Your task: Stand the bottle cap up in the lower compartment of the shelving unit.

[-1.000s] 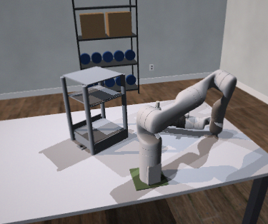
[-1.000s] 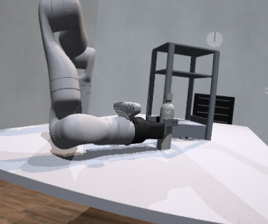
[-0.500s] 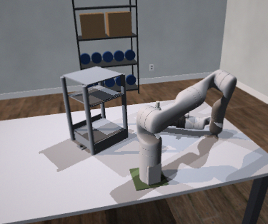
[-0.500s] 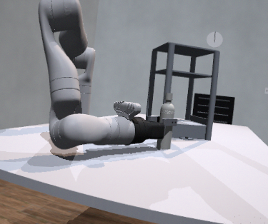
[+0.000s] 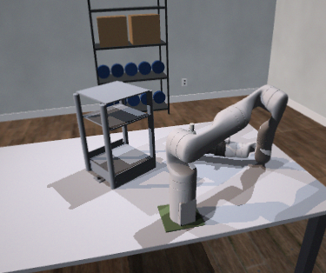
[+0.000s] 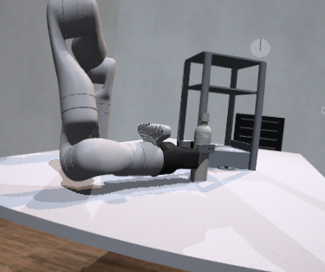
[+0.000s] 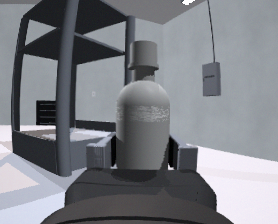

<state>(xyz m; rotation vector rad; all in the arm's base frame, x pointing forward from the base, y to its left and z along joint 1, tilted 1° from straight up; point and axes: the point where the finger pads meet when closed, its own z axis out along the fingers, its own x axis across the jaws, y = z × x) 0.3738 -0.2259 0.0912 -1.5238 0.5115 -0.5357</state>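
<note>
The grey bottle (image 6: 203, 138) stands upright on the white table, cap up, a little in front of the shelving unit (image 6: 224, 108). My gripper (image 6: 202, 151) reaches in level and low over the table, and its fingers are closed on the bottle's lower body. In the wrist view the bottle (image 7: 144, 123) fills the middle between the two fingers, with the shelving unit (image 7: 63, 96) behind it to the left. In the top view the shelving unit (image 5: 112, 129) stands left of the arm with its lower compartment (image 5: 120, 158) empty. The arm mostly hides the bottle there.
The arm's base stands on a green pad (image 5: 181, 219) near the table's front edge. A tall rack (image 5: 129, 48) with boxes and blue balls stands on the floor behind the table. The table's right edge is close to the arm's elbow (image 5: 272, 104).
</note>
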